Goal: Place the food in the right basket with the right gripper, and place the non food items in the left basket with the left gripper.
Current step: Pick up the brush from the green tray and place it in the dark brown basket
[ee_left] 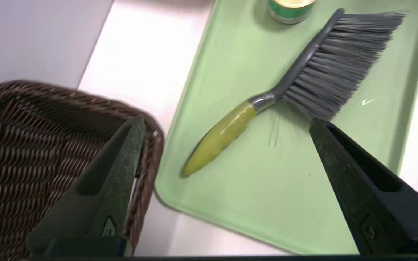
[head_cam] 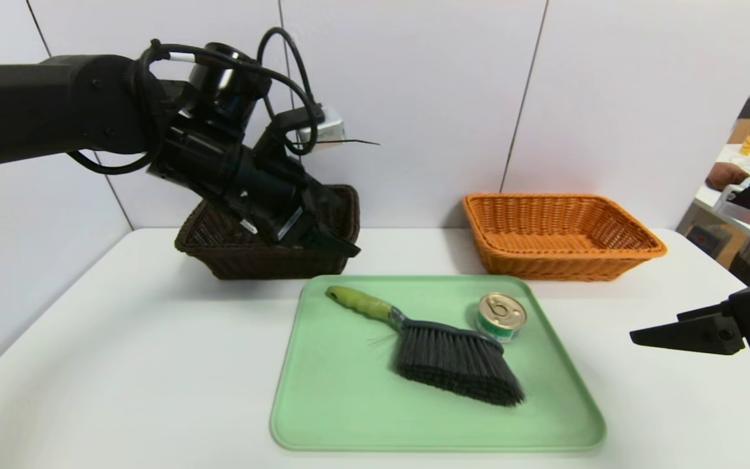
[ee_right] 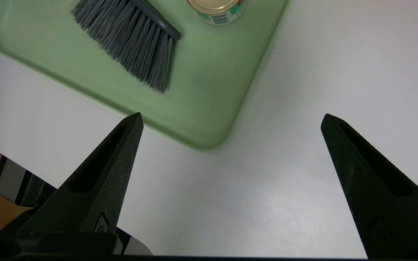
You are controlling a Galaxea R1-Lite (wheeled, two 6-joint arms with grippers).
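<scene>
- Green tray (head_cam: 349, 417) lies in the lower middle of the head view, and on it are the brush (head_cam: 440, 345) and the tin can (head_cam: 501, 316); the can stands just beside the back of the brush head, at its upper right.
- The left gripper (head_cam: 336, 244) hangs in the upper left of the frame, in front of the dark brown basket (head_cam: 219, 251). Its fingers stand wide apart and hold nothing, as the left wrist view shows.
- I judge that the step in hand is to take the brush with this gripper. No marker is visible on the tray; I cannot tell if it is in the dark basket.
- A good grip is on the green handle (ee_left: 223, 134), across its narrow side, because the bristles are soft and will bend.
- The gripper must come down near the thick middle part of the handle, so the heavy head does not tip much.
- Care is needed not to push the can when the brush lifts.
- The right gripper (head_cam: 638, 337) waits at the right edge, also wide open and empty, well apart from the orange basket (head_cam: 629, 257) in the upper right.
</scene>
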